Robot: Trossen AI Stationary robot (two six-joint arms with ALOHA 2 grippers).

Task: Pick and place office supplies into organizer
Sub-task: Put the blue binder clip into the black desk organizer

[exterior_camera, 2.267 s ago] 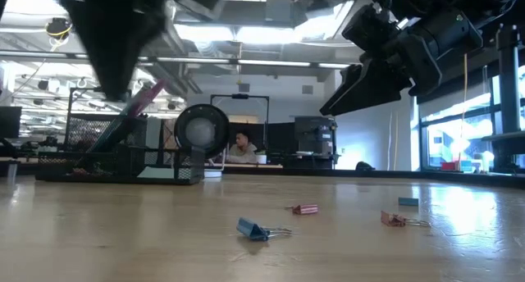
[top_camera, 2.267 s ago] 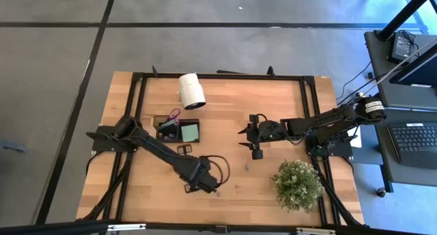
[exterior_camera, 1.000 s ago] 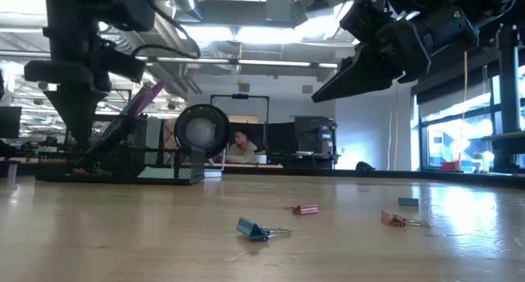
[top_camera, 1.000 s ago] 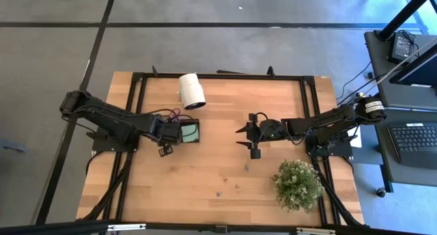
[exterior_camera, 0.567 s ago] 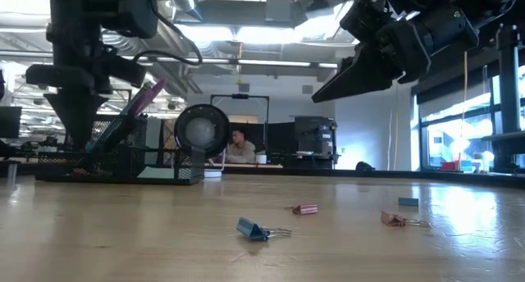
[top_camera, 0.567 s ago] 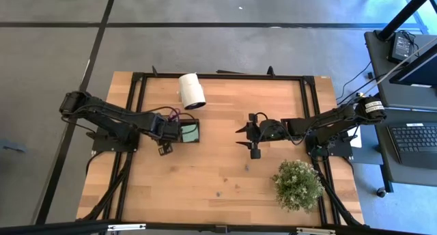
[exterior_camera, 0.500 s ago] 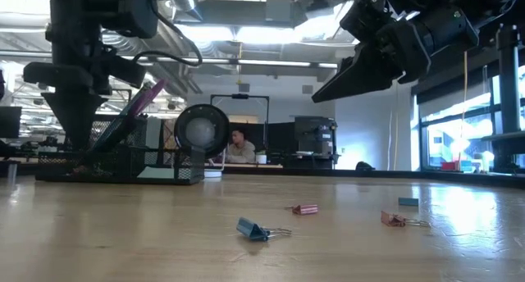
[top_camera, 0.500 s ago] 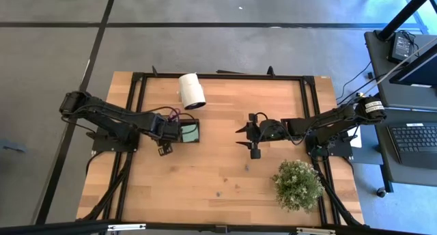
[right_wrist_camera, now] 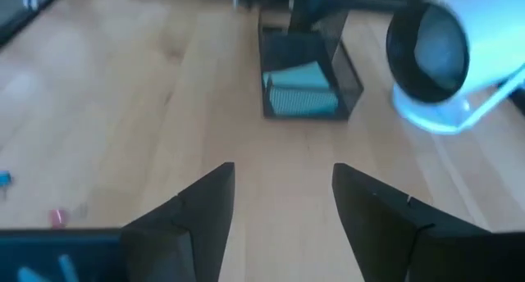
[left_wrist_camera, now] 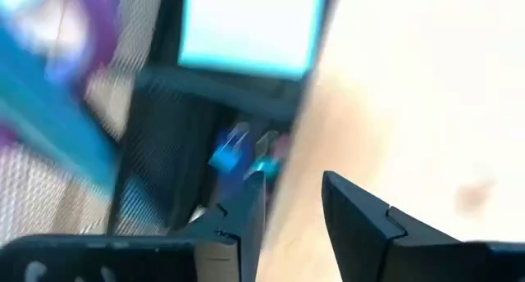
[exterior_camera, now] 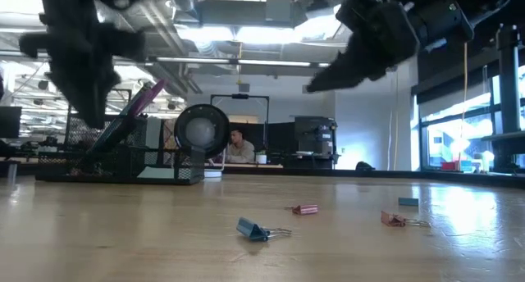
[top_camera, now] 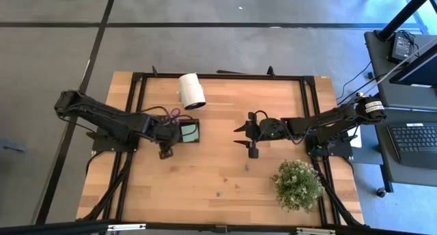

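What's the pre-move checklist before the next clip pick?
1. Left gripper empty: ok, fingers apart, nothing between them.
2. Last clip dropped into the organizer: ok, blue clip lies inside its mesh wall.
3. Left gripper clear of the organizer: not ok, it hangs at the tray's edge.
4. Right gripper ready: ok, open and empty above the table.
5. Clips left on the table: ok, four show in the low view, blue binder clip nearest.
6. Potted plant clear of those clips: cannot tell.

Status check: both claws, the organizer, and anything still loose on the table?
Left claw open over organizer, empty. Right claw open, moving above mid-table. Blue clip, pink clip and two others loose on table. Nothing blocking.
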